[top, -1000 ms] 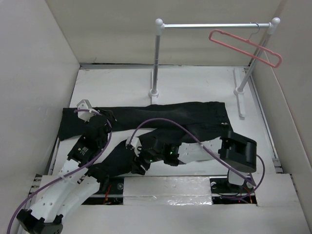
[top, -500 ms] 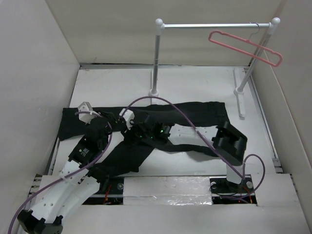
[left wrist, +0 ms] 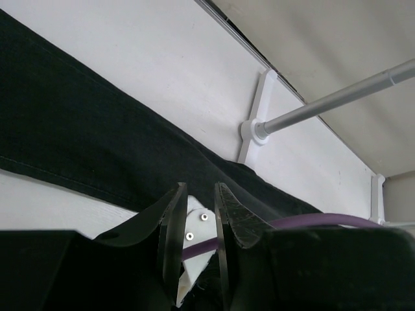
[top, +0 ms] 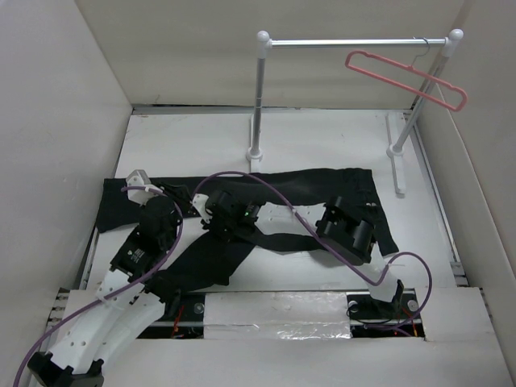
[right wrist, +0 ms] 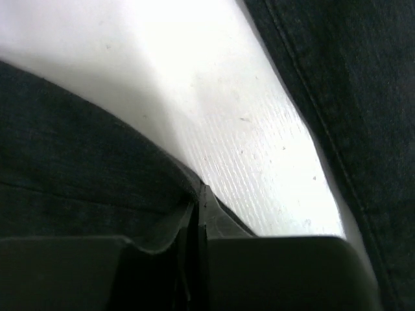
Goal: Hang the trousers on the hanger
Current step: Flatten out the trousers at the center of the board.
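The right gripper has its fingers pressed together on a seamed edge of the trousers, pinching a thin fold of black cloth, with bare white table showing just beyond. The left gripper holds its fingers a narrow gap apart with nothing between them. Through that gap a small white part with two screws and a length of purple cable can be seen. From above, the two grippers sit close together over the left half of the far trouser leg, the left one nearer the cuff. The trousers lie flat on the table with the waist to the right. One leg runs straight across to the left, and the other slants down toward the near edge, partly under the right arm. Behind them stands a white rail on two posts, the left post's foot just beyond the cloth. The pink hanger hangs tilted by its hook from the right end of the rail, well apart from the trousers.
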`<state>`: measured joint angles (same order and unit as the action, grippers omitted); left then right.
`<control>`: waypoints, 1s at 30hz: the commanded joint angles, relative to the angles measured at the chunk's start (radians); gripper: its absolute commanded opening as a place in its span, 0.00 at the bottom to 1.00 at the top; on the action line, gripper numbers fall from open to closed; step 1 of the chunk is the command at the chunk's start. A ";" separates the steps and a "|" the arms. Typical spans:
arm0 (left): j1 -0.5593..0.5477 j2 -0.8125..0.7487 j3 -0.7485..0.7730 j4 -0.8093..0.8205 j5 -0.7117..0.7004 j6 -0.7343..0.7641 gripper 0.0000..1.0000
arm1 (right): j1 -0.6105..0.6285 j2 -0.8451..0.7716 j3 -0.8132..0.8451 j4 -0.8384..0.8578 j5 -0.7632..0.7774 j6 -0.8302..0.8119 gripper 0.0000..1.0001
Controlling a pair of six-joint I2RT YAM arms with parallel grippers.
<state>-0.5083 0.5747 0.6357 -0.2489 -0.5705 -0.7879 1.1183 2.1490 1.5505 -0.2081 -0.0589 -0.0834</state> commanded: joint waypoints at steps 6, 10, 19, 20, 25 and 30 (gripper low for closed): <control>0.004 0.082 0.010 0.097 0.038 0.019 0.22 | -0.064 -0.365 -0.157 0.189 0.101 0.050 0.00; 0.004 0.131 0.041 0.129 0.055 0.032 0.26 | -0.084 -0.607 -0.259 0.236 0.185 0.034 0.00; 0.004 0.120 0.061 0.086 -0.003 0.035 0.26 | 0.027 -0.876 -0.628 0.254 0.145 0.177 0.00; 0.004 0.105 0.047 0.086 0.000 0.029 0.26 | 0.067 -0.877 -0.721 0.263 0.127 0.197 0.00; 0.004 0.134 -0.065 0.117 0.061 0.012 0.30 | 0.181 -0.775 -0.888 0.320 0.114 0.312 0.02; -0.018 0.264 -0.042 0.194 0.211 0.068 0.27 | 0.275 -0.726 -0.906 0.312 0.165 0.361 0.33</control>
<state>-0.5098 0.7906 0.5884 -0.1356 -0.4561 -0.7578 1.3682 1.4509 0.6193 0.0246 0.0742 0.2173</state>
